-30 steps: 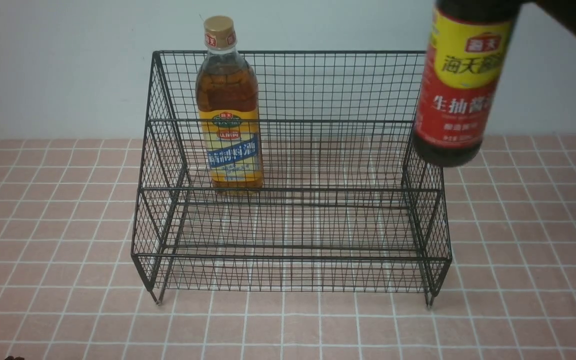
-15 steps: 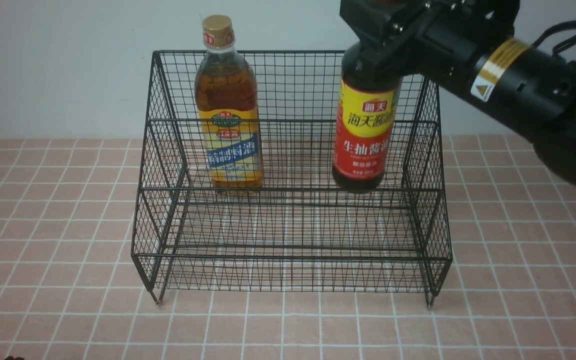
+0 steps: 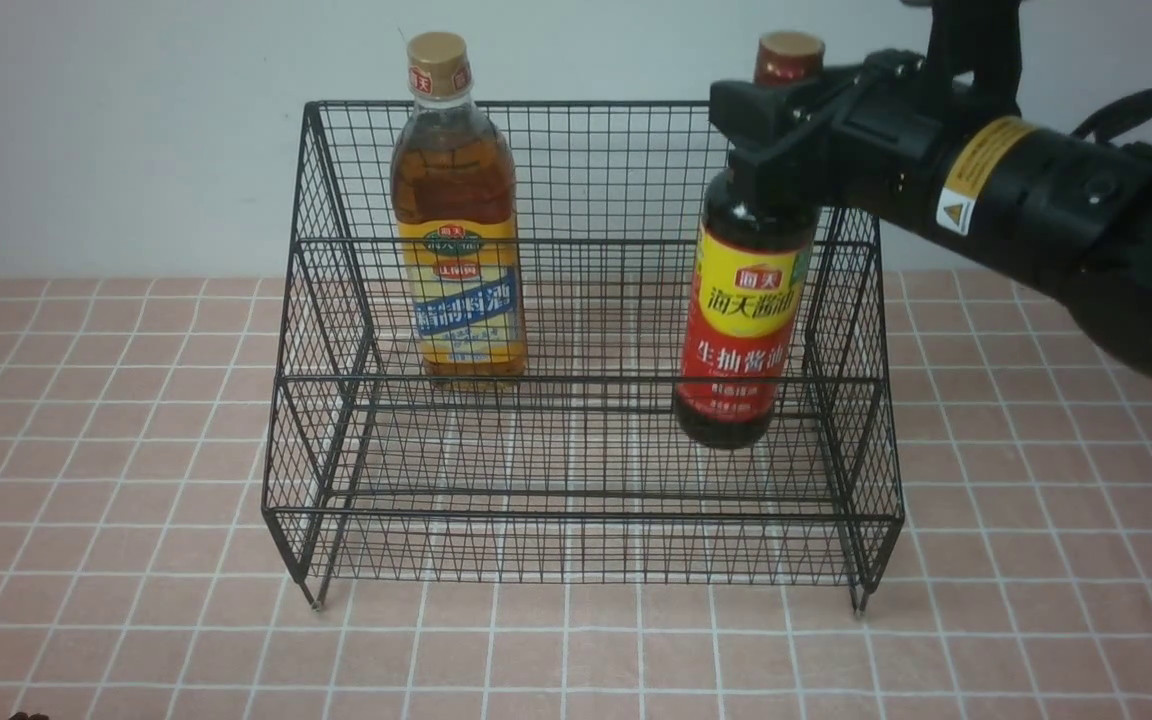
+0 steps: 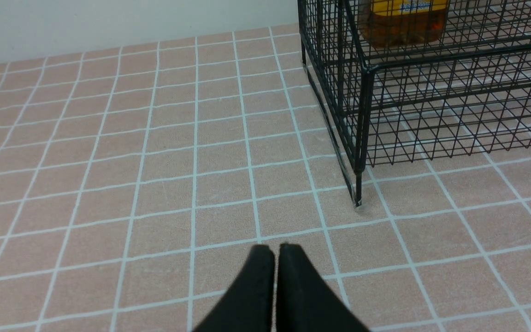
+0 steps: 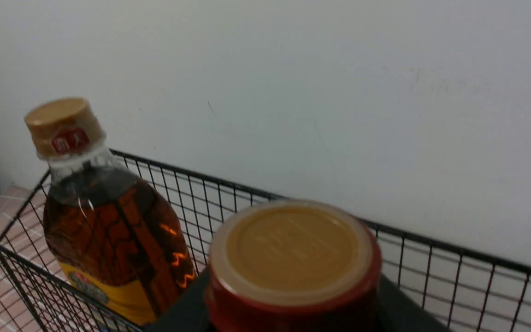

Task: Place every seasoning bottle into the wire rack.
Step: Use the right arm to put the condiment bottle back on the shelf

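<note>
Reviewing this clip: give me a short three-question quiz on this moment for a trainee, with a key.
1. True or false: the amber bottle stands on the upper tier of the wire rack.
2. The right gripper grips the dark bottle by: A) its neck, B) its base, C) its label.
3. Fill in: the left gripper, over the tiles near the rack's front leg, is ___ (open or shut).

Key: 1 true; 2 A; 3 shut.
</note>
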`<state>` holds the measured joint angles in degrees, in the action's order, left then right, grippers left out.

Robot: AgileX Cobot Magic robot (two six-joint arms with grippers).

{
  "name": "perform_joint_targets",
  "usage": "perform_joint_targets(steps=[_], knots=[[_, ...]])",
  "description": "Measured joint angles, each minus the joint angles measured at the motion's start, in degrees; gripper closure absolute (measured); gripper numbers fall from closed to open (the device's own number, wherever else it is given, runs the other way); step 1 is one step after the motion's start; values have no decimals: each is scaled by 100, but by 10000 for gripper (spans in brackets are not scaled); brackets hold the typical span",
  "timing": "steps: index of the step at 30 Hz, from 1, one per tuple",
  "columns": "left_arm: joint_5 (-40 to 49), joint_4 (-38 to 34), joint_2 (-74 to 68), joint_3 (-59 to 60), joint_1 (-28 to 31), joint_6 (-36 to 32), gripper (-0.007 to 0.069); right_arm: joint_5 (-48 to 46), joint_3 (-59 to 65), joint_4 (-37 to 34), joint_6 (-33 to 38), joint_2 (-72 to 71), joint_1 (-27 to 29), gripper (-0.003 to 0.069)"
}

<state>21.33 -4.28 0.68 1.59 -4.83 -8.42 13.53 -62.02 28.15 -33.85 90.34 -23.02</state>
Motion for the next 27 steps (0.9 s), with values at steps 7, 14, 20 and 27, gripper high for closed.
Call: perform_joint_targets(steps=[7,14,20,27], knots=[[0,0,0,0,0,0,631,-99,273,36,27,97,0,387],[0,0,0,0,0,0,631,248,262,306,163,267,-7,387],[0,0,0,0,0,0,631,327,256,329,181,293,-54,384],[0,0,0,0,0,0,631,293,244,329,150,110,-105,270]])
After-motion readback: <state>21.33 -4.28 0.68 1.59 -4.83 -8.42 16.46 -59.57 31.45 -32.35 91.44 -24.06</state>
